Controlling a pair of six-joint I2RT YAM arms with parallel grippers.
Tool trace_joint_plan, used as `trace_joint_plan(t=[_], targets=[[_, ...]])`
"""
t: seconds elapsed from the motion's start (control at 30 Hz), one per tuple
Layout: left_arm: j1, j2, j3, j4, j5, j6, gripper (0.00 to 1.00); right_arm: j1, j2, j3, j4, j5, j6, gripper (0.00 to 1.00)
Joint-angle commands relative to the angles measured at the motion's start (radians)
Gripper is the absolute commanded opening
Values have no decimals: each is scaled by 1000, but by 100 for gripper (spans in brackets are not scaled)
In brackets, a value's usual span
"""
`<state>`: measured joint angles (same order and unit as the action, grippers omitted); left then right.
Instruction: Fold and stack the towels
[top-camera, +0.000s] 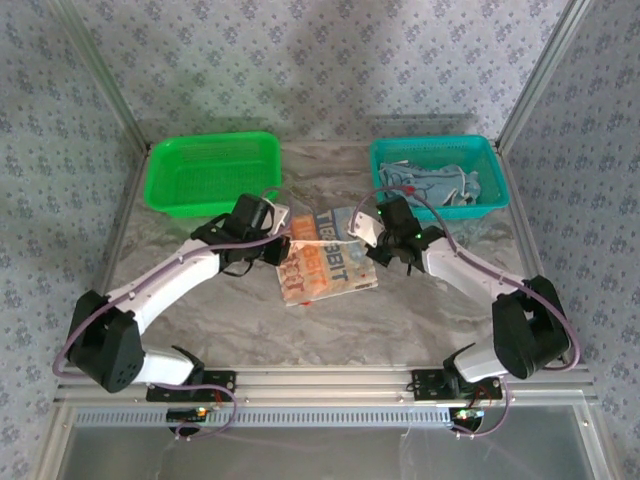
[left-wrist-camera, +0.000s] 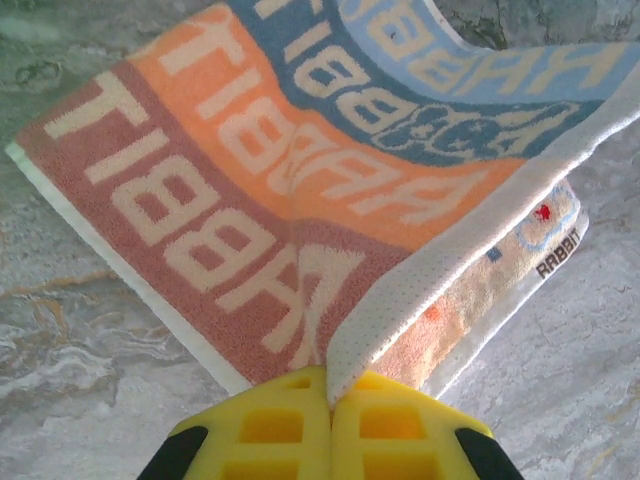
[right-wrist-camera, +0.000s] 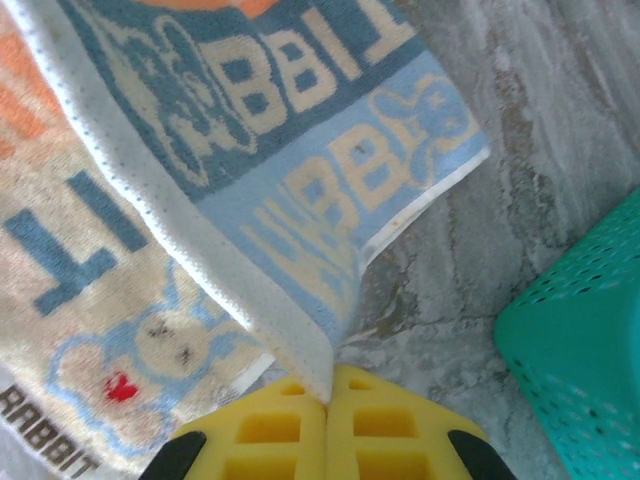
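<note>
Here, left tool (left-wrist-camera: 328, 388) and right tool (right-wrist-camera: 328, 388) pinch the striped towel (left-wrist-camera: 250, 200).

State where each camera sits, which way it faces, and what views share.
Top external: above and behind the bases, looking down at the table, both arms, green basket, teal basket.
Left wrist: on the left arm, looking down past the left gripper, shut on the striped towel.
Right wrist: on the right arm, looking down past the right gripper, shut on that towel.
Shared: all three show that towel.

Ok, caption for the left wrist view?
Left arm's yellow fingers pinch the lifted white-backed corner of the orange, rust and blue striped cloth towel lettered RABBIT, lying on the grey marbled tabletop.
</note>
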<state>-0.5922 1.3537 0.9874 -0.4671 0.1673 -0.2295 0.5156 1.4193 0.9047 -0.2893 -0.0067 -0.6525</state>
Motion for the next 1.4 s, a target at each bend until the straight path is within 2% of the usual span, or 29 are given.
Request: trace_joint_plan(t=[0.0, 0.33, 0.9, 1.37], targets=[[-25, -26, -18, 16, -10, -37, 0, 16, -43, -38, -52, 37, -6, 0], [-62, -47, -71, 27, -30, -71, 0, 47, -105, -93, -81, 62, 21, 0], [-90, -3, -164, 68, -30, -102, 0, 136, -30, -154, -39, 58, 45, 0], [-158, 32, -192, 73, -61, -126, 0, 145, -18, -189, -35, 77, 65, 0]])
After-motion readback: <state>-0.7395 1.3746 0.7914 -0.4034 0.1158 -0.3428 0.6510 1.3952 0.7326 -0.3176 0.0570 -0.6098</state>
